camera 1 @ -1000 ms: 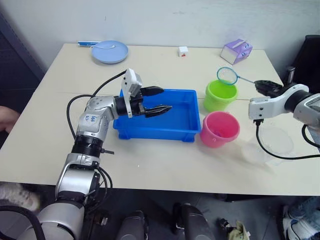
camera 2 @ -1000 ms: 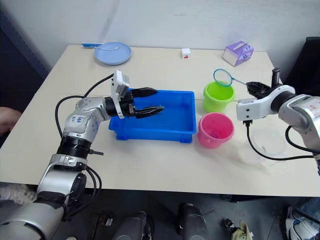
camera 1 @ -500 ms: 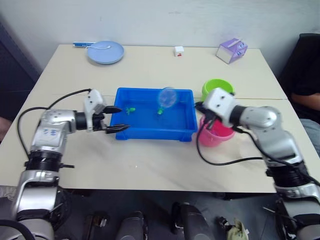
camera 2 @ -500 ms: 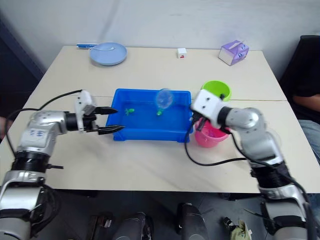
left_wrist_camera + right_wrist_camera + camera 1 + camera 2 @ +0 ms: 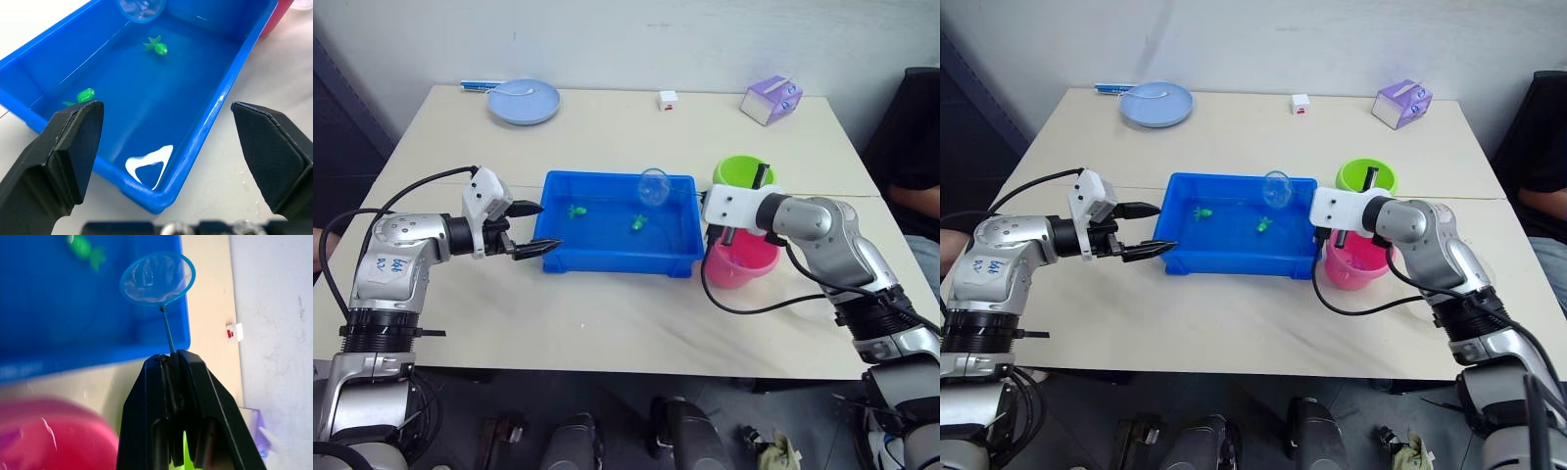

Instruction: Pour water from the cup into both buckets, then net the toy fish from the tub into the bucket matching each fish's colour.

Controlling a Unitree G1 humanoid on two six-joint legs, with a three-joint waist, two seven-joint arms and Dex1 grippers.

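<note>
Our right gripper (image 5: 171, 363), fingers clamped on the net (image 5: 157, 278), hovers beside the blue tub (image 5: 612, 257) — we should dip beneath a green fish (image 5: 635, 224); left fingers (image 5: 73, 137) spread wide.

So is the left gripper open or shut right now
Open. The left gripper has its two black fingers spread wide apart beside the tub, with nothing between them.

The blue tub (image 5: 222, 100) is shiny, smooth plastic, and the water in it shows a bright glare. The two green toy fish (image 5: 157, 46) are glossy plastic. The net (image 5: 157, 278) is thin see-through mesh in a blue ring. The pink bucket (image 5: 740, 259) is smooth plastic. The table (image 5: 607, 323) looks pale, flat and dull
</note>
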